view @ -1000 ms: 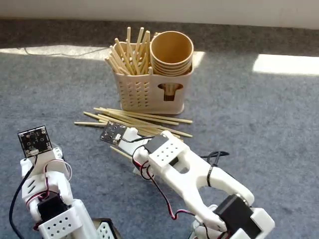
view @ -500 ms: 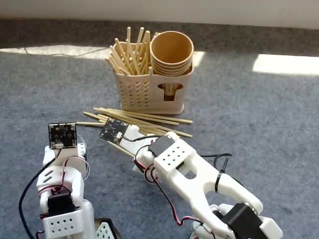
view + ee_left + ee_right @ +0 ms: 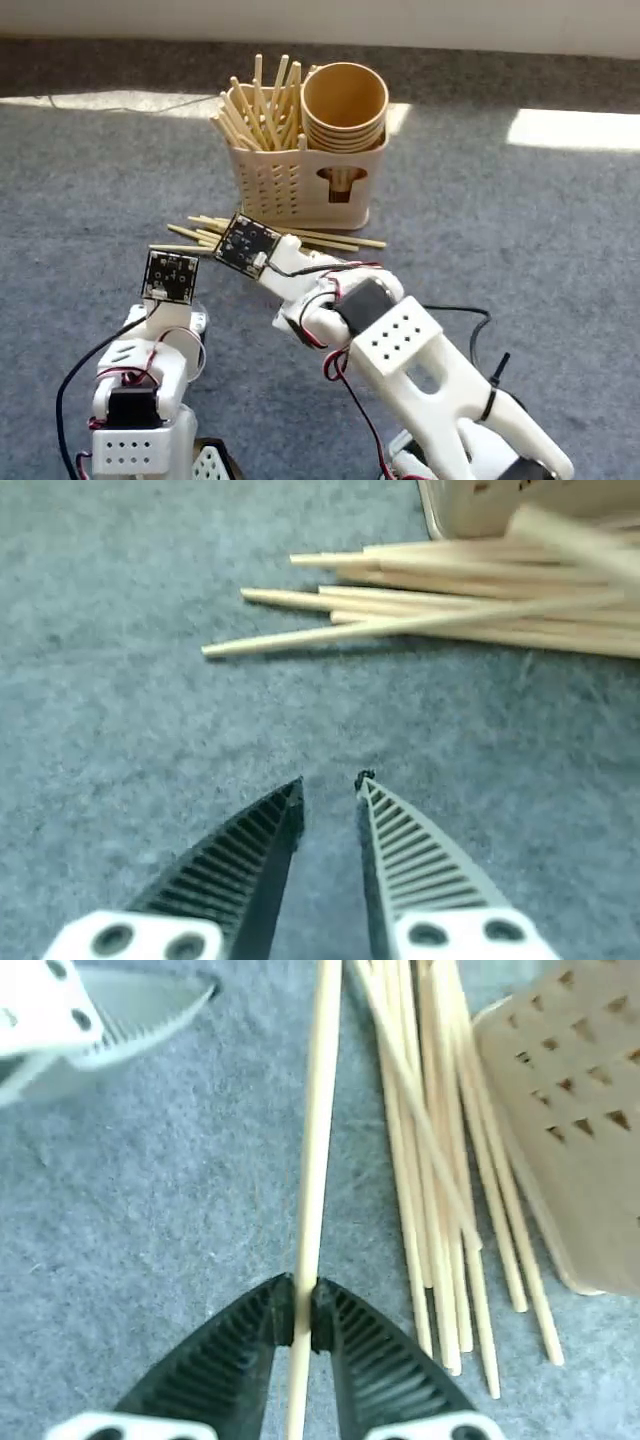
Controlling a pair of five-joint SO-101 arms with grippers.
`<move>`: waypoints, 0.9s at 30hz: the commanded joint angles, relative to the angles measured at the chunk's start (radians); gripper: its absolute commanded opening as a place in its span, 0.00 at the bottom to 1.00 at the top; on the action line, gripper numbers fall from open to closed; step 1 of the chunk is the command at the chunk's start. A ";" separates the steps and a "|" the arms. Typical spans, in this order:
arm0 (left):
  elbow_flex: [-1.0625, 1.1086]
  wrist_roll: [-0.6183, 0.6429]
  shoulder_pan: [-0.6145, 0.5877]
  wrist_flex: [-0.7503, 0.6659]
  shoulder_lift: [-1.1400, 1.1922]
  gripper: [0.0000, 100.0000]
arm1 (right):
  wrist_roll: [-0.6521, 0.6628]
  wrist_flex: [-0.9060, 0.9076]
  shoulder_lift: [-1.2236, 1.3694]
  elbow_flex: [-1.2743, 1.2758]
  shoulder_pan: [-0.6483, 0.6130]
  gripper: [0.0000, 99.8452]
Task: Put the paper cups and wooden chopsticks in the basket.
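2 arms, 1 basket (image 3: 270, 190) with 2 compartments. 1 nested stack of cups (image 3: 345, 95); about five rims show, exact count unclear. Upright chopsticks (image 3: 255, 110): a dozen or more, too bunched to count. Loose chopsticks (image 3: 335, 238): roughly ten, overlap blocks an exact count. 1 held chopstick (image 3: 322, 1110).

The basket is cream plastic with perforated walls and stands at 12 o'clock on the grey worktop (image 3: 520, 250). Its 3 o'clock compartment holds the cups, stacked mouth up with rims above the wall. Its 9 o'clock compartment holds the upright chopsticks, fanned out and leaning.

The loose chopsticks lie flat in a rough bundle at the basket's 6 o'clock, just beside its base, ends spreading toward 9 o'clock. They are pale, plain wood, thin and straight. The cups are tan paper.

The right claw (image 3: 302, 1295) is closed tight on the held chopstick, pinching it partway along. That stick runs alongside the loose bundle, apart from it. The right arm comes in from 5 o'clock.

The left claw (image 3: 328, 783) is parted by a narrow gap and grips nothing. It sits over bare worktop near the loose ends. The left arm stands at 7 o'clock. In the right wrist view the left claw's tip sits near the held chopstick, not touching it.
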 commanded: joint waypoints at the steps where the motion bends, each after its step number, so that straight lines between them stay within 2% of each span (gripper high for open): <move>1: 0.019 -0.011 0.022 0.057 -0.007 0.10 | 0.009 0.008 -0.131 0.021 0.016 0.00; 7: 0.019 -0.006 0.021 0.196 -0.007 0.10 | 0.009 0.012 -0.265 0.041 0.022 0.00; 18: 0.019 -0.006 0.021 0.198 -0.007 0.10 | 0.006 0.012 -0.549 0.042 0.019 0.00; 23: 0.019 -0.006 0.021 0.198 -0.007 0.10 | -0.091 0.007 -0.628 0.042 0.021 0.00; 27: 0.019 -0.006 0.021 0.198 -0.007 0.10 | -0.103 0.005 -0.661 0.042 0.021 0.00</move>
